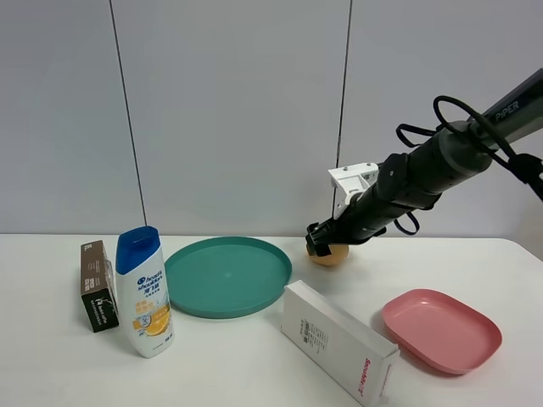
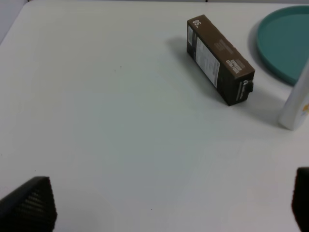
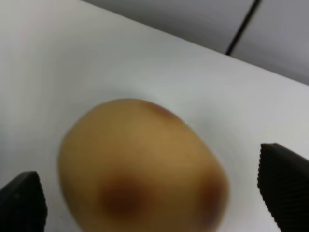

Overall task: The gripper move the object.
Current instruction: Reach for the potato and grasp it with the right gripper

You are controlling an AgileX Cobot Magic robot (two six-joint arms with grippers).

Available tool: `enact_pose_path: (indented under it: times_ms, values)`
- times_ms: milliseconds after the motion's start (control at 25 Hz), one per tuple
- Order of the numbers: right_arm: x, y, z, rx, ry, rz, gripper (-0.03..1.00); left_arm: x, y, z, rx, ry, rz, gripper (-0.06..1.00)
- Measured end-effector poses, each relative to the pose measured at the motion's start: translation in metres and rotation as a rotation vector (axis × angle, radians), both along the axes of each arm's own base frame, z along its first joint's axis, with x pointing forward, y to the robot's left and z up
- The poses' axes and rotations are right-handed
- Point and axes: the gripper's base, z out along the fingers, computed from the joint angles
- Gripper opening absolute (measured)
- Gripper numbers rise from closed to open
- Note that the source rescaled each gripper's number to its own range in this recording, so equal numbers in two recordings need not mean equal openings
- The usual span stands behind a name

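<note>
Table-top scene: a white carton (image 1: 339, 341) lies on the white table (image 1: 51, 373) in front of the teal plate (image 1: 227, 275). Off to the plate's left, the left gripper (image 2: 164, 208) hangs above the table, its jaws spread wide and holding nothing. Just right of the plate's far rim, the orange-tan fruit (image 1: 329, 255) rests on the table. The right gripper (image 1: 320, 244) straddles it, unclenched, with a gap on each side.

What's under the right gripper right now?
The round tan fruit on the white table, between the open fingers of the right gripper, neither touching it. Its underside is hidden.
</note>
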Motion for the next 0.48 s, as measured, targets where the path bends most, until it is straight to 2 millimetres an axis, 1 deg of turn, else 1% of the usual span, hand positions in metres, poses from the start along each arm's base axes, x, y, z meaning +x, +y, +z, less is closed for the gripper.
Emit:
enact_pose_path:
  times_ms: [160,360,480]
  values:
    - [-0.001,0.004,-0.002,-0.001,0.001,0.008,0.87,0.000,0.000,0.000,0.000,0.000,0.000,1.00]
    - [-0.004,0.004,-0.026,-0.005,0.067,0.003,0.87,0.000,0.000,0.000,-0.001,0.000,-0.001,1.00]
    - [-0.003,0.004,-0.025,-0.009,0.051,0.005,0.85,0.000,0.000,0.000,-0.001,0.000,-0.001,1.00]
